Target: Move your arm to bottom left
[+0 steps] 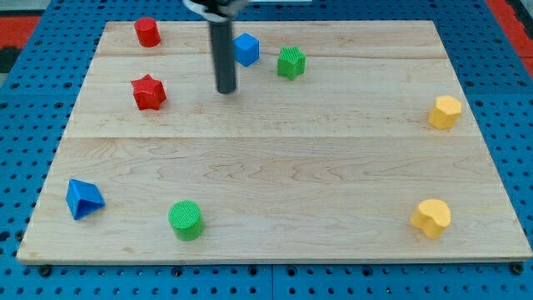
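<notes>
My tip (226,90) rests on the wooden board (275,167) in the upper left part of the view. It stands just below and left of a blue cube (246,49) and to the right of a red star block (148,92). The board's bottom left corner holds a blue triangular block (83,198) and a green cylinder (186,220), both far from the tip.
A red cylinder (147,32) sits at the top left. A green star-like block (291,62) lies right of the blue cube. A yellow hexagonal block (445,112) is at the right edge and a yellow heart-like block (431,218) at the bottom right.
</notes>
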{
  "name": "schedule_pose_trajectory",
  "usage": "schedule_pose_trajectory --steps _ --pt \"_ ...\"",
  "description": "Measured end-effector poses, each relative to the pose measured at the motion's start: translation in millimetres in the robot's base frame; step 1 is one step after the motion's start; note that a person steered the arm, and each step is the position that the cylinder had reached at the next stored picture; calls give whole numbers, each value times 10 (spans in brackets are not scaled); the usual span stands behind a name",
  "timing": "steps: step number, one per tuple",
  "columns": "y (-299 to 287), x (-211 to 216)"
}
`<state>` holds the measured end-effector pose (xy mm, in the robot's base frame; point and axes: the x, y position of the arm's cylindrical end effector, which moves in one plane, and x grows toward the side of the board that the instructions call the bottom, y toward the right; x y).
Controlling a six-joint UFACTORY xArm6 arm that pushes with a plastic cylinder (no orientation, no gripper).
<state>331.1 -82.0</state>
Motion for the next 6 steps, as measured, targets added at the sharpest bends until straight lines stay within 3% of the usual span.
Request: schedule_pose_trajectory --steps 2,3,5,6 --pt "562 -882" --pt "593 -796" --pt "-191 1274" --pt "-815 2095"
